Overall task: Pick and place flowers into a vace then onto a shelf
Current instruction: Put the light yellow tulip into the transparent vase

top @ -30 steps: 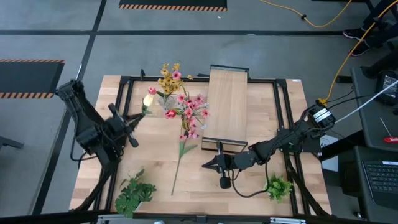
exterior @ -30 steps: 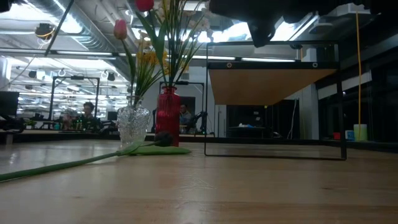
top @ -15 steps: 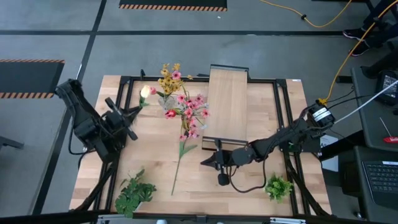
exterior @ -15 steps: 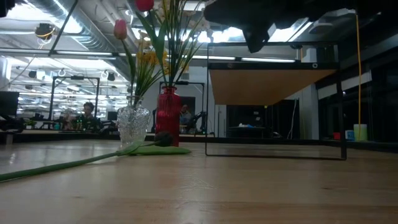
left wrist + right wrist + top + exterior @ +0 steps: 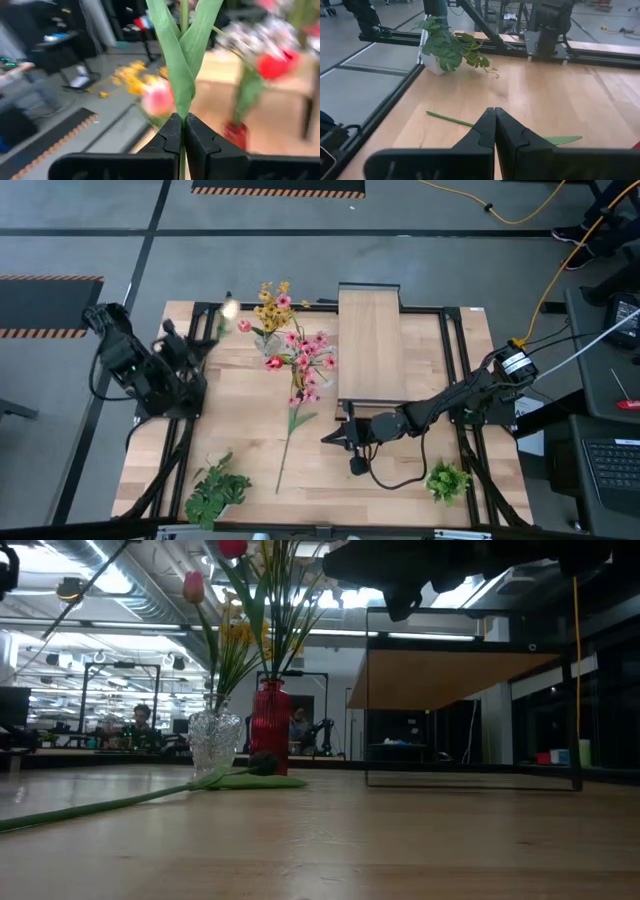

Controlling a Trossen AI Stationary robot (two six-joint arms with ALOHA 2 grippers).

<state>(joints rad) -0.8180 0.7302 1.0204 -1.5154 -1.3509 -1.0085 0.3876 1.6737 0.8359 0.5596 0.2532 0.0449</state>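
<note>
Left gripper is clamped on a flower stem, its bloom cut off in the wrist view; from above it's a pale blur left of the vase. Right gripper, pinched empty, hovers near the shelf.

The table is pale smooth wood, the shelf is the same light wood on a dark metal frame, the vace is clear bumpy glass, and the left gripper has matt black plastic-looking fingers pinching a smooth green stem.
</note>
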